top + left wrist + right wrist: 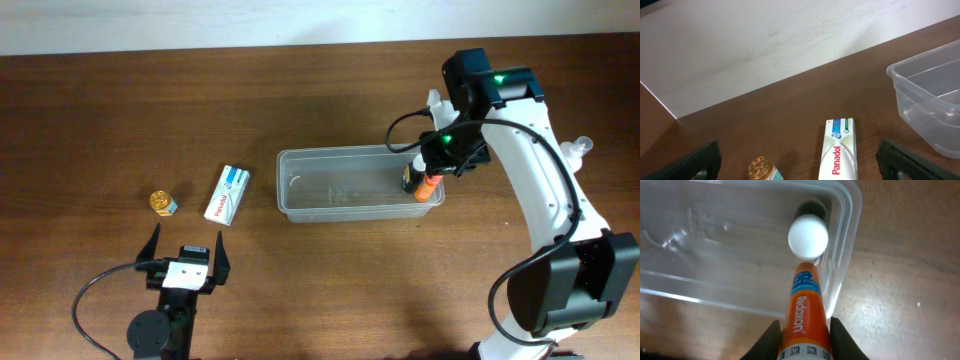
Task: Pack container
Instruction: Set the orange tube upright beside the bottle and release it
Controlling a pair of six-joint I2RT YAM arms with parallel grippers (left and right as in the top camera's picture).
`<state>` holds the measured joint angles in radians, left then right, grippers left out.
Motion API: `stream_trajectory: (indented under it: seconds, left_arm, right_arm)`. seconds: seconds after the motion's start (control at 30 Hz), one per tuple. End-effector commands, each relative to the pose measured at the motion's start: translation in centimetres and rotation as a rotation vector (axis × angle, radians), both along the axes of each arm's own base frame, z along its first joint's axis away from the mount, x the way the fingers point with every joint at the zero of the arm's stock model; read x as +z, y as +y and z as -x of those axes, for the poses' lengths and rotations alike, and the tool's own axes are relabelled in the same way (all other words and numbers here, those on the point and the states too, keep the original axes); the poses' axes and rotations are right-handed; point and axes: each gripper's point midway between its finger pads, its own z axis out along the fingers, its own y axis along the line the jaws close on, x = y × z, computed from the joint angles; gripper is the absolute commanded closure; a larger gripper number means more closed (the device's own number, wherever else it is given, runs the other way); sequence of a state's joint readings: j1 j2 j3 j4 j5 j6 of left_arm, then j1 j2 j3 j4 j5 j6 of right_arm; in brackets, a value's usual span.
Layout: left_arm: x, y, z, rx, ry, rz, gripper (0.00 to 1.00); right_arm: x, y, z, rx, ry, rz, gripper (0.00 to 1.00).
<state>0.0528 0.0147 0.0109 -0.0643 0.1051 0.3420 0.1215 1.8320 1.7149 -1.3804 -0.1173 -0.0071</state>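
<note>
Right gripper [805,335] clamps Redoxon tube [802,297] — over container [340,152]

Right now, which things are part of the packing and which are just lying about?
In play: container; Redoxon tube in right pincer; white-capped item inside.
Lying about: Panadol box; gold-lidded jar; small clear bottle, all outside it.

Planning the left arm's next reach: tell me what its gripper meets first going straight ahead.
The open left gripper aims between the gold-capped jar and the Panadol box, both inside its finger span. The box's near end looks closest, but the gripper would probably pass above both, though depth is unclear.
</note>
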Motion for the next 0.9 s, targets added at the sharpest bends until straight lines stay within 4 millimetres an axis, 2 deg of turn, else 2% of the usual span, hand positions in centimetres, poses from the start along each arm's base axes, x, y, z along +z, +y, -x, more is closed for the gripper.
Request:
stream_trajectory:
  seconds: [0.0,0.23,0.6,0.87]
  left_arm:
    - [0.0,-0.1,0.0,-0.007,-0.003,-0.011,0.01]
    - [0.0,-0.1,0.0,-0.007,-0.003,-0.011,0.01]
    - [0.0,-0.1,0.0,-0.007,-0.003,-0.011,0.01]
    - [0.0,-0.1,0.0,-0.007,-0.003,-0.011,0.01]
  right_arm:
    - [-0.2,0.3,-0.2,0.002,-0.014,-0.012,0.78]
    - [-0.9,0.2,-0.5,0.003,-0.023,-0.009,0.77]
    - [-3.7,0.1,0.4,0.003,0.018,-0.004,0.77]
    - [-4.0,0.2,0.1,0.003,0.005,-0.006,0.77]
